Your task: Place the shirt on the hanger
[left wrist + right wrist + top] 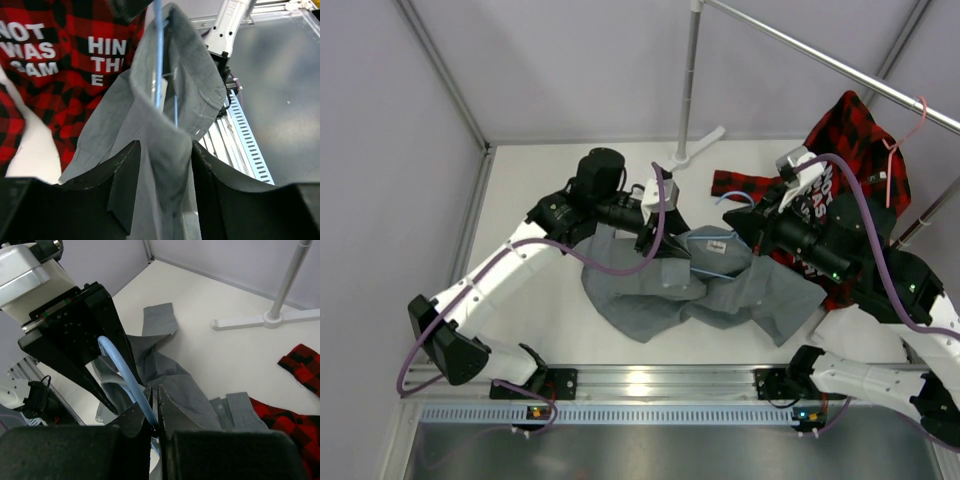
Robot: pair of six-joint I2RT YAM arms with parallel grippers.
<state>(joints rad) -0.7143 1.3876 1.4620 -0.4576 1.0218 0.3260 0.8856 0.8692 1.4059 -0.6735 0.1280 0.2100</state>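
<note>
My right end effector is pinched shut on the light-blue wire of the hanger, steadying it so cloth can be drawn over it. My left end effector is closing on a fold of the shirt near the collar. The wire runs inside that fold, I judge to feed a shoulder on. The rest of the shirt lies crumpled on the tabletop. Farther off, the plaid shirt plays no part.

A red plaid shirt and pink hanger hang together.
</note>
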